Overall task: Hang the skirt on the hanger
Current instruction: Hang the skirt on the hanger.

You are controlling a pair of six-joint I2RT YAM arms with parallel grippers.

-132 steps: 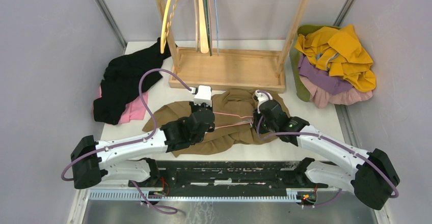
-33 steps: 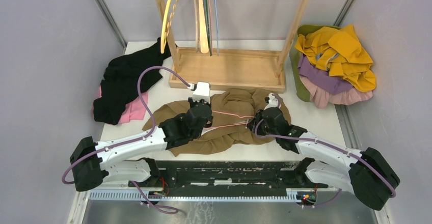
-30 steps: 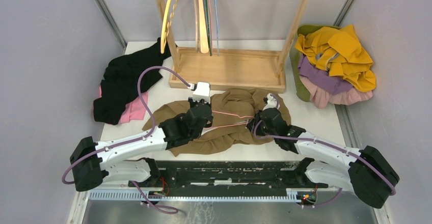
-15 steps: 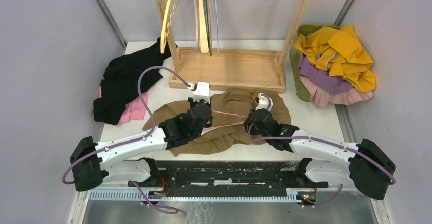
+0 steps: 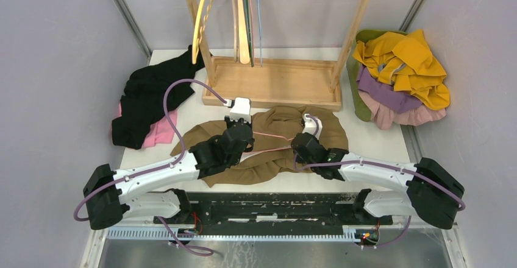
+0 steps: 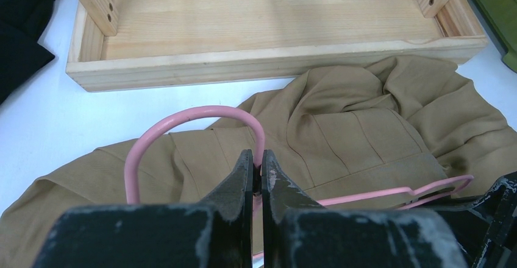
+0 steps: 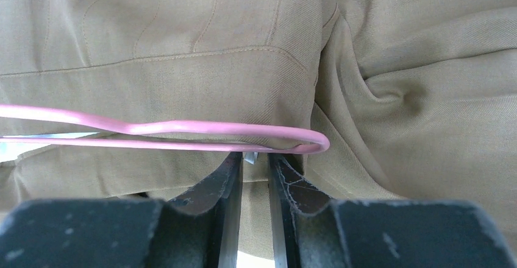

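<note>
Right end effector [image 7: 256, 158] shifted leftward | hanger [image 6: 195, 112] pinched (clip partly hidden)

Skirt [image 5: 280, 158] plain tan; hanger [image 6: 195, 112] pink; fingers [image 6: 235, 186] blk.

Two arms were built of white link shells joined by black joint housings, each mounted on a bulky black base. A mauve cable was looped along each arm. The left gripper [image 6: 256, 176] and right gripper [image 7: 255, 176] were fitted with black, scuffed fingers, flecked with pale wear marks
</note>
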